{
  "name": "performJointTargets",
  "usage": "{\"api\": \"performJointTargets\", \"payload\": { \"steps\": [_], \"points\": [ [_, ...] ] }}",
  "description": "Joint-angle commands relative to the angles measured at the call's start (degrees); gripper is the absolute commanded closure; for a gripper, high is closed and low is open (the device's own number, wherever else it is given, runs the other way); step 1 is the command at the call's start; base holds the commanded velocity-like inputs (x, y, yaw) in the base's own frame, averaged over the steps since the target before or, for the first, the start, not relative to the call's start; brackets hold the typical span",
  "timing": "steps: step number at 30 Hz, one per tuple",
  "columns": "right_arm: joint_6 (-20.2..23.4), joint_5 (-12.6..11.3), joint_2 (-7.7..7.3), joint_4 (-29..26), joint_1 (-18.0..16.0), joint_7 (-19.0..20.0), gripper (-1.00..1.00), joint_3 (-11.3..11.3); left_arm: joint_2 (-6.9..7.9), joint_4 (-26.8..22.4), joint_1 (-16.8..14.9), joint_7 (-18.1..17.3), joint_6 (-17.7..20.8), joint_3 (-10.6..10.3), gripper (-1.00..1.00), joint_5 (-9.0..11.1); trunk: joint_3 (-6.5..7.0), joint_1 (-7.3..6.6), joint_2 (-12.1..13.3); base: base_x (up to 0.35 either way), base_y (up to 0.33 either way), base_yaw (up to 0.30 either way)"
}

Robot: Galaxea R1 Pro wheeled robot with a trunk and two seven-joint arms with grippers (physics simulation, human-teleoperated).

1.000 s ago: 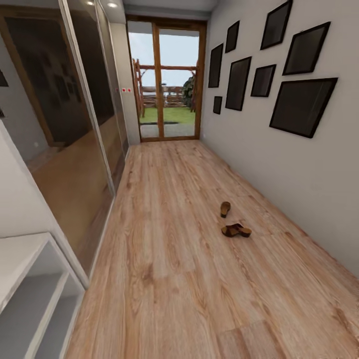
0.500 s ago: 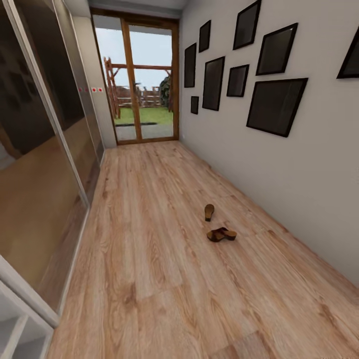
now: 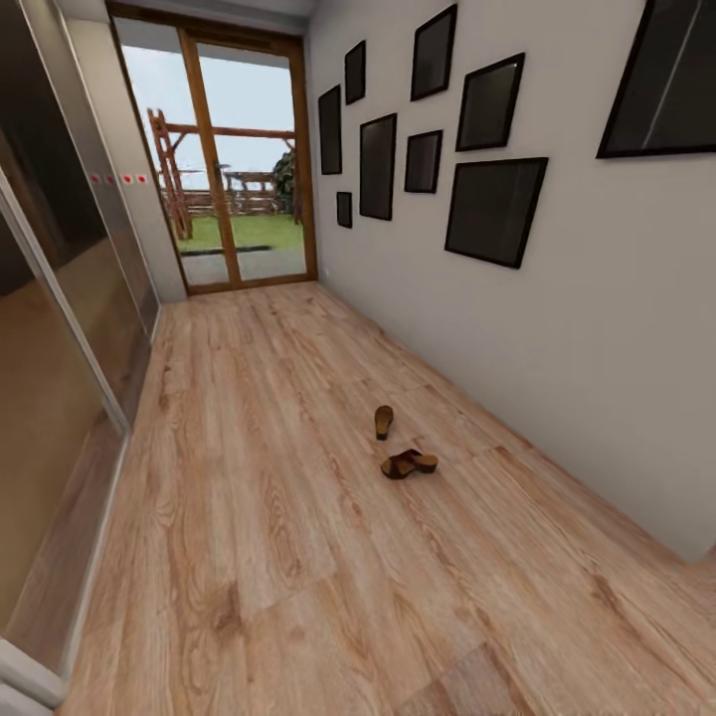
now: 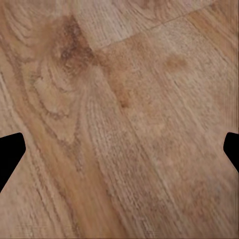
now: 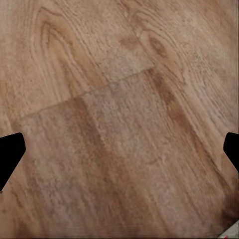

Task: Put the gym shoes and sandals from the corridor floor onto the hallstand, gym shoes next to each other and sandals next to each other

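While both tools (image 4: 119,149) (image 5: 119,149) are held wide apart above the corridor floor (image 3: 278,557), empty, two sandals (image 3: 408,463) (image 3: 383,422) are seen near the wall.

Head camera has panned right: whole view shifted, not the things. Hallstand's white shelves, at lower left a second ago, are gone from frame. More of the grey picture wall (image 3: 557,328) now fills the right. Sandals (image 3: 398,446) and glass door (image 3: 234,189) sit further left in frame
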Motion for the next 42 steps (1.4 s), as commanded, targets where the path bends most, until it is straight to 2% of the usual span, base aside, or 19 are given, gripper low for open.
{"api": "performJointTargets", "payload": {
  "steps": [1,30,42],
  "points": [
    [-0.18,0.03,0.00,0.05,-0.04,-0.02,-1.00,-0.01,0.03,0.02,-0.01,-0.07,-0.18,-0.09,-1.00,0.14,-0.05,-0.01,-0.02,0.001,0.000,-0.252],
    [-0.18,0.02,0.00,0.05,-0.04,-0.02,-1.00,-0.01,0.03,0.02,-0.01,-0.07,-0.18,-0.09,-1.00,0.14,-0.05,-0.01,-0.02,0.000,0.001,-0.246],
    [-0.18,0.01,0.00,0.05,-0.04,-0.02,-1.00,-0.01,0.03,0.02,-0.01,-0.07,-0.22,-0.09,-1.00,0.14,-0.05,-0.01,-0.02,0.000,0.099,-0.242]
  ]
}}
